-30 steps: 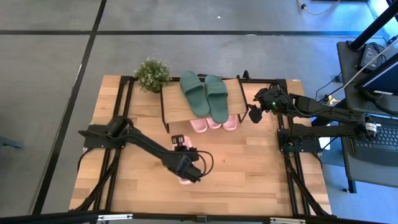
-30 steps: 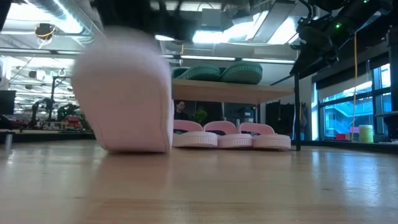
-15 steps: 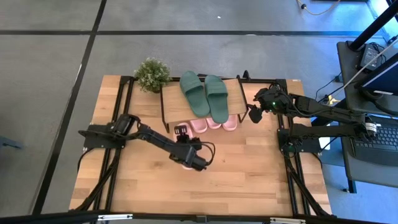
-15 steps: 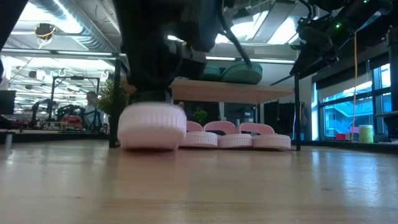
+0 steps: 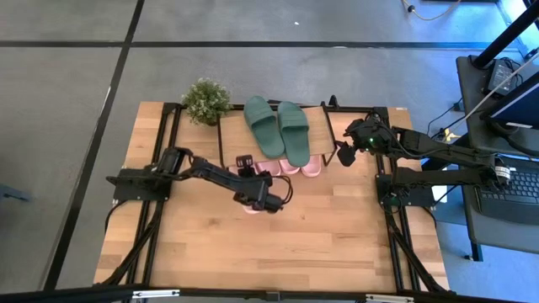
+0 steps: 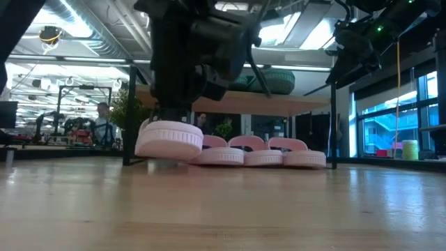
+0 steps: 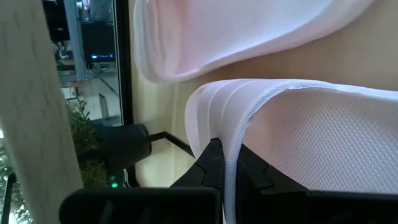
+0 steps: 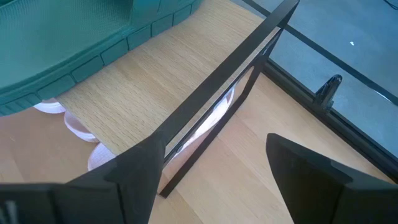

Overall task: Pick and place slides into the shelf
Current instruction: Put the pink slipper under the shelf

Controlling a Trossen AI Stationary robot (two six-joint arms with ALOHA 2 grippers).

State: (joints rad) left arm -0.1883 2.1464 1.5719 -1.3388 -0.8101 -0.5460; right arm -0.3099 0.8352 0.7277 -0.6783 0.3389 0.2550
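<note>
High view, step: the left gripper [image 5: 253, 199] carries the last pink slide [image 5: 251, 208] toward the shelf [image 5: 237, 143], at about 7 o'clock from the shelf's front edge.
High view, stock: two green slides [image 5: 278, 126] lie on the shelf top; three pink slides [image 5: 288, 167] sit under its front edge.
High view, waiting arm: the right gripper [image 5: 345, 155] hangs at the shelf's 3 o'clock side.
Low view, room: the carried slide [image 6: 170, 140] is tilted just above the surface [image 6: 223, 209], overlapping the row of pink slides [image 6: 263, 155]; the open slot lies between the black leg [image 6: 129, 115] and that row.
Low view, next move: likely the left gripper opening to let go of the slide.
Left wrist view, fingers: closed on the pink slide's [image 7: 298, 143] edge; another pink slide [image 7: 249, 31] lies just ahead.
Right wrist view, fingers: spread apart, holding nothing, near the shelf's black frame [image 8: 217, 106].
</note>
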